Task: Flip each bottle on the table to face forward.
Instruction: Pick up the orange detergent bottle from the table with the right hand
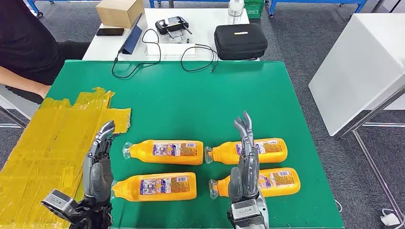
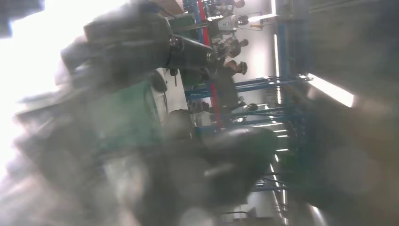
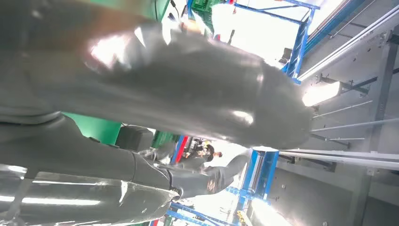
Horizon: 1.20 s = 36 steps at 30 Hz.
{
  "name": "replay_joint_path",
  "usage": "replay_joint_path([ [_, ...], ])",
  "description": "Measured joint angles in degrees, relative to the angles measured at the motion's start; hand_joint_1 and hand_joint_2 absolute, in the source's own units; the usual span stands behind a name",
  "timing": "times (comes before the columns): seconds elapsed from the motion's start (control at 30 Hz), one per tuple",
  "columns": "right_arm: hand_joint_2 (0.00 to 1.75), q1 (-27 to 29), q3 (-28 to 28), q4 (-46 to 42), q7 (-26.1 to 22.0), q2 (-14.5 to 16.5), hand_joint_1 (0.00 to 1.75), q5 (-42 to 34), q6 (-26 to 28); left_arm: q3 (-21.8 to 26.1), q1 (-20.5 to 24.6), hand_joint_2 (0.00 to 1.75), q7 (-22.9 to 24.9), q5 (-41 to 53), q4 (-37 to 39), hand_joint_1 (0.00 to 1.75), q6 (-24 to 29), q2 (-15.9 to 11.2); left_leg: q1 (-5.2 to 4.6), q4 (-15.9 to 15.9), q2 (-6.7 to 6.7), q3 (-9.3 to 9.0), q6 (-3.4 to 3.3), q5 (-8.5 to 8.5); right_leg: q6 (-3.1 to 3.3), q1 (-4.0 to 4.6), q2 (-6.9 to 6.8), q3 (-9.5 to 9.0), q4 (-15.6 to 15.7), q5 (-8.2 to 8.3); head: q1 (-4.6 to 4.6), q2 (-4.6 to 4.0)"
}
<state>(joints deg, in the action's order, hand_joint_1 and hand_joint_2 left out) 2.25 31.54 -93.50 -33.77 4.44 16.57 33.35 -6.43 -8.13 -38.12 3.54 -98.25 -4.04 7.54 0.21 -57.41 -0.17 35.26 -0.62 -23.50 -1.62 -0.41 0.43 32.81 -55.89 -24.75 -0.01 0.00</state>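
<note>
You see four orange plastic bottles lying in two rows on the green table. Your right hand is raised, empty, partly hiding the right pair; your left hand hovers beside, likewise released.

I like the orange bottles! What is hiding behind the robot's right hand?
The right hand stands in front of two orange bottles, covering the middle of each. Their clear ends and far ends show.

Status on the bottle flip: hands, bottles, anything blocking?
Left hand and right hand raised, empty. Four orange bottles lying flat on green table, untouched. Nothing blocking.
</note>
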Motion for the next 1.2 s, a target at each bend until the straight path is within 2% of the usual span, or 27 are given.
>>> replay_joint_path([
  [0.37, 0.00, 0.01, 0.00, 0.00, 0.04, 0.00, 1.75, -0.24, -0.19, 0.00, 0.00, 0.00, 0.03, 0.04, 0.00, 1.75, -0.02, 0.00, 0.00, 0.00, 0.00, -0.01, 0.00, 0.00, 0.00, 0.00, 0.00, 0.02, 0.00, 0.00, 0.01, 0.00],
  [0.43, 0.00, 0.56, -0.20, -0.23, 0.34, -0.36, 1.75, -3.42, -2.90, -0.05, 0.04, 0.00, 0.08, 0.77, 0.12, 1.75, 0.03, 0.01, 0.00, -0.01, -0.01, -0.05, 0.00, -0.01, -0.01, -0.01, 0.00, 0.19, 0.03, -0.02, -0.02, 0.00],
  [0.53, 0.00, 4.83, -2.87, -2.39, -0.94, -2.71, 1.75, -12.59, -13.35, -0.85, 0.21, 0.00, -0.89, 2.59, 1.63, 1.75, 1.34, 0.06, -0.03, -0.02, -0.24, -0.07, -0.11, -0.12, -0.23, -0.04, -0.22, 0.23, 0.06, -0.22, 0.01, 0.00],
  [0.63, 0.00, 8.50, -7.36, -4.20, -2.27, -4.20, 1.75, -14.07, -19.79, -2.02, 0.28, 0.00, -1.65, 2.96, 3.13, 1.75, 2.70, 0.07, -0.09, -0.02, -0.22, 0.06, -0.18, -0.14, -0.32, -0.10, -0.27, -0.06, 0.04, -0.20, 0.02, 0.00],
  [0.97, 0.00, 11.07, -11.88, -6.08, -2.03, -4.35, 1.75, -12.68, -22.00, -3.86, 0.55, 0.00, -1.71, 2.52, 4.17, 1.75, 3.31, 0.07, -0.11, -0.02, -0.06, 0.03, -0.18, -0.16, -0.34, -0.15, -0.17, 0.00, 0.05, -0.21, -0.01, 0.00],
  [1.1, 0.00, 11.42, -12.40, -6.29, -2.04, -4.34, 0.00, -12.89, -22.04, -4.28, 0.57, 0.00, -1.03, 1.87, 4.42, 0.00, 2.91, 0.07, -0.11, -0.02, -0.07, 0.02, -0.18, -0.16, -0.34, -0.15, -0.17, 0.00, 0.05, -0.21, -0.01, 0.00],
  [1.2, 0.00, 11.88, -12.89, -6.76, -2.09, -4.31, 0.00, -13.27, -22.20, -4.70, 0.57, 0.00, 1.11, 0.56, 4.42, 0.00, 2.15, 0.07, -0.12, -0.02, -0.07, 0.03, -0.18, -0.16, -0.34, -0.16, -0.17, -0.01, 0.05, -0.21, 0.01, 0.00],
])
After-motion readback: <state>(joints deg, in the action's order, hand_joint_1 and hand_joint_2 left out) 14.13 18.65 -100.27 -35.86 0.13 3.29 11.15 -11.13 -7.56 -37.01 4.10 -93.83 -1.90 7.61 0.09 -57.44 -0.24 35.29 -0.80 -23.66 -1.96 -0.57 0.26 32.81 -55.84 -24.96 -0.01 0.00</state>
